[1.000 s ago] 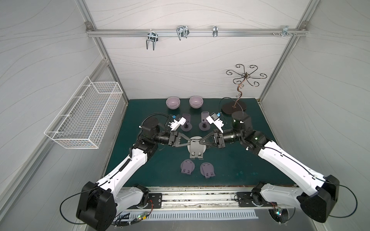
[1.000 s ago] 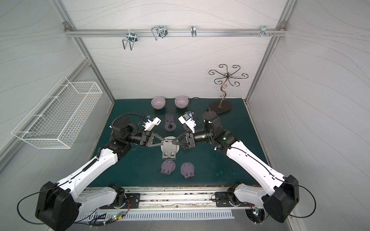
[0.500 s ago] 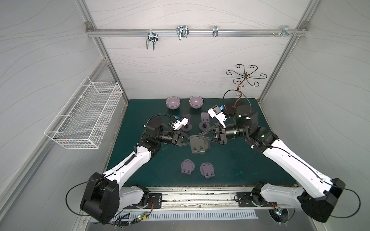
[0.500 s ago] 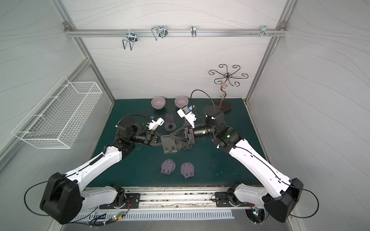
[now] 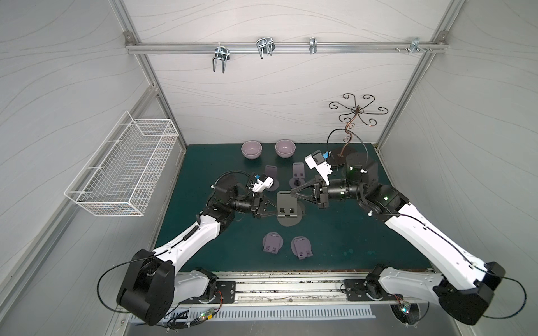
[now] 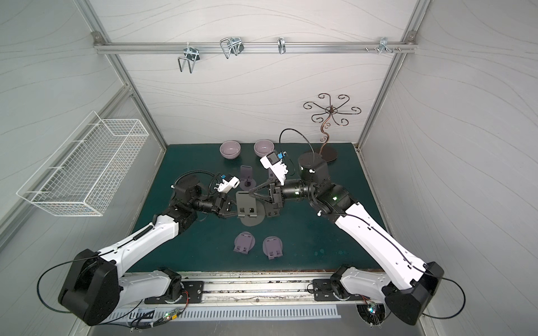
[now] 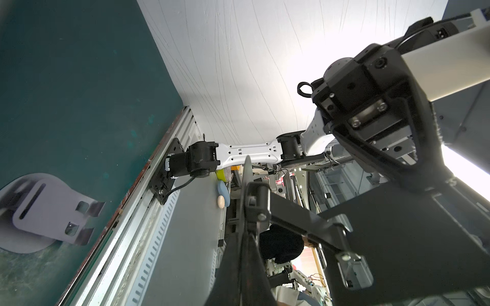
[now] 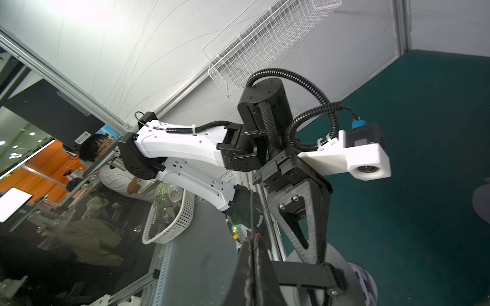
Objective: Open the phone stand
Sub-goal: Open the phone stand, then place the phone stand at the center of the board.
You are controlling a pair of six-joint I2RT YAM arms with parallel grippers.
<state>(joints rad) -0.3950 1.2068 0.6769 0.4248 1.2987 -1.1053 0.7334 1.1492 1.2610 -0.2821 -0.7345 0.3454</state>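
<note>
In both top views the stand is seen mid-frame, pinched from two sides. The left end effector is clamped narrow on its lower left edge. The right end effector is closed on the upper edge of the plate. Whether the round base is touching the desk cannot be told. Folded stands are lying just below it, and open stands are set above it.

In the left wrist view the base is caught edge-on between the closed fingers. The plate is swung out to the right of the frame.

In the right wrist view the plate's thin edge is held low in the frame, and the hinge arm is stretched across to the base.

The step is judged to be the unfolding itself. The base is best held dead steady while the plate is swept round the hinge in an arc, not dragged straight. Both grips are on thin edges, so a slip is to be feared.

The desk is covered in dark green. The booth is closed in by white panels, with a wire basket at the left and a hook rail overhead.
</note>
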